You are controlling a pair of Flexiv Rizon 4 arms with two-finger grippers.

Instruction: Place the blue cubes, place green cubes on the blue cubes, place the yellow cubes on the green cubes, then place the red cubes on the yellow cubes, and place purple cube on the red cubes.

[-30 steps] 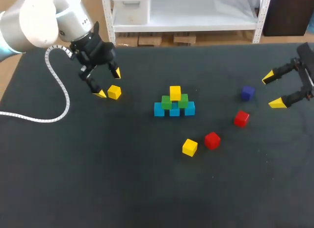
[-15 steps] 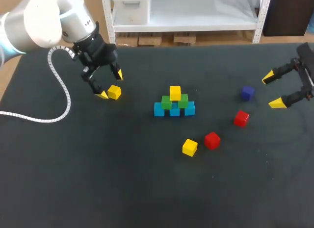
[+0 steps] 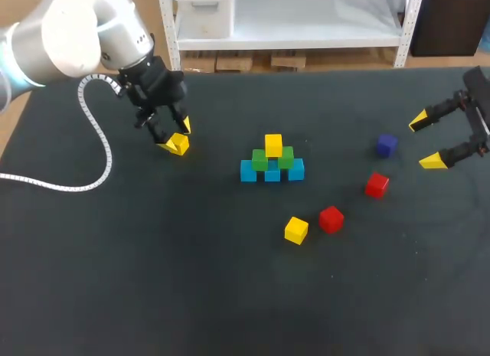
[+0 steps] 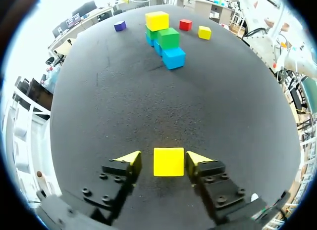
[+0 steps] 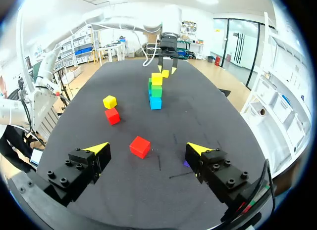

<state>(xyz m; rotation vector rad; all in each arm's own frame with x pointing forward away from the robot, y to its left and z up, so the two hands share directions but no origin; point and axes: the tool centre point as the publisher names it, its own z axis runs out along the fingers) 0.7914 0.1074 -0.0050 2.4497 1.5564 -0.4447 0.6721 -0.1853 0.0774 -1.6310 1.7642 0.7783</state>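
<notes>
A yellow cube [image 3: 179, 144] lies at the table's far left, and my left gripper [image 3: 175, 136] stands over it. In the left wrist view this cube [image 4: 168, 161] sits between the fingers of that gripper [image 4: 163, 160], with a thin gap still showing on one side. At the middle stands a stack [image 3: 272, 161]: three blue cubes, two green cubes on them, one yellow cube [image 3: 273, 145] on top. Loose on the table are a yellow cube [image 3: 296, 230], two red cubes [image 3: 331, 218] [image 3: 376, 184] and a purple cube [image 3: 387, 145]. My right gripper [image 3: 426, 142] hangs open at the far right, empty.
A white coiled cable [image 3: 92, 153] from the left arm lies across the table's left side. In the right wrist view a red cube [image 5: 140, 146] lies just ahead of the right gripper [image 5: 147, 149], with the stack [image 5: 156, 91] farther off.
The left gripper has shifted slightly toward the yellow cube and narrowed its fingers around it. The right arm and the other cubes have not moved.
</notes>
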